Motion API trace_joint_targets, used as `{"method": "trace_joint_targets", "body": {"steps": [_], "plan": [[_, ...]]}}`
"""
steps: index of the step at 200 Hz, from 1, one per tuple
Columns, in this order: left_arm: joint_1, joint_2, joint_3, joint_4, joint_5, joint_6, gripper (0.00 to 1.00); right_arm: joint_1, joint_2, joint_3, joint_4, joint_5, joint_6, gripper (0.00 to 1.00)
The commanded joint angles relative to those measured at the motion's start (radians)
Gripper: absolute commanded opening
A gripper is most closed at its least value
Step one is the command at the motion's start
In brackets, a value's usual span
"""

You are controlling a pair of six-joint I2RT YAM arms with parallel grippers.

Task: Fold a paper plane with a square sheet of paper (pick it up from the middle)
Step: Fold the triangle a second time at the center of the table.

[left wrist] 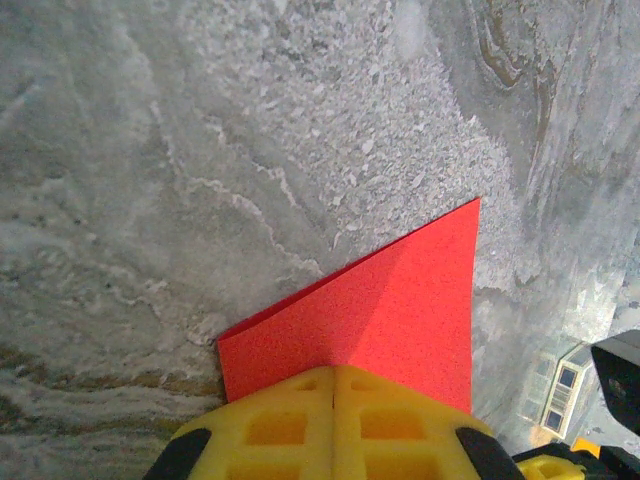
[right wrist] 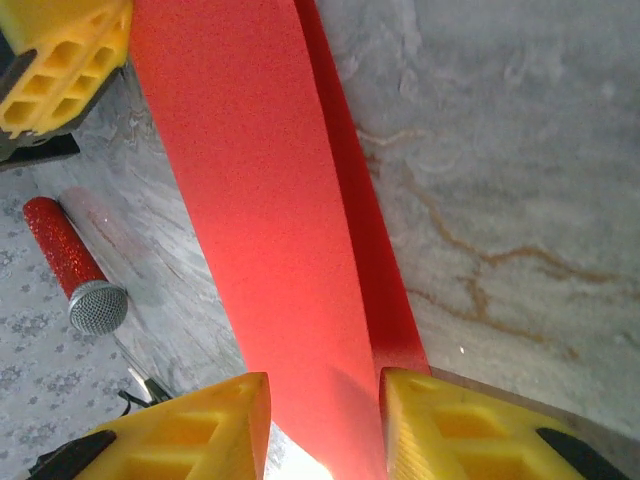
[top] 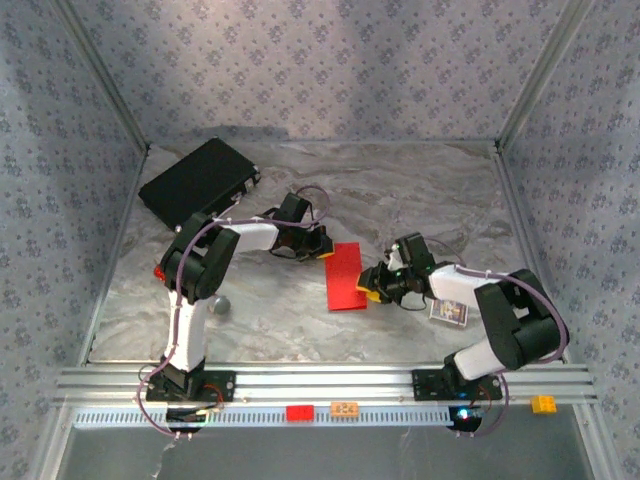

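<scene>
paper (top: 347, 277): red sheet folded to a long strip, mid-counter, between the two grippers
left gripper (left wrist: 335, 372): closed, clamped on the paper's far left corner
right gripper (right wrist: 322, 425): part open, fingers apart on either side of the paper's near right end; no pinch visible
counter (top: 420, 190): grey marbled surface
case (top: 200, 180): black, far left corner, well apart from the paper
microphone (right wrist: 75, 265): red handle, grey head, lying left of the paper

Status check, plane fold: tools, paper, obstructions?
Left tool shut on the red paper. Right tool open, astride the paper's other end. Paper folded, no plane yet. Microphone lies off to the side, apart.
</scene>
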Motion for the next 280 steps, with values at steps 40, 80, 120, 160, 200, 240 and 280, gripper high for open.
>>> {"method": "trace_joint_targets", "body": {"steps": [40,80,120,160,200,240,280], "plan": [[0.001,0.033,-0.01,-0.044,-0.012,-0.002,0.04,-0.019,0.056,0.004,0.108,-0.059,0.01,0.33],[0.001,0.036,-0.001,-0.048,-0.01,-0.001,0.04,-0.034,0.078,-0.001,0.137,-0.07,0.0,0.28],[0.001,0.042,0.008,-0.049,0.0,0.003,0.04,-0.041,0.107,0.004,0.176,-0.096,-0.017,0.23],[0.001,0.035,0.022,-0.05,0.013,0.006,0.08,-0.048,0.121,0.006,0.177,-0.096,-0.038,0.15],[0.001,-0.019,0.052,-0.068,0.009,0.025,0.24,-0.046,0.121,-0.009,0.217,-0.084,-0.004,0.06],[-0.005,-0.159,0.024,-0.09,-0.103,0.053,0.51,-0.041,0.081,-0.046,0.266,0.022,0.102,0.03],[-0.005,-0.294,-0.072,-0.066,-0.174,0.081,0.54,-0.031,0.075,-0.062,0.348,0.047,0.194,0.03]]}}
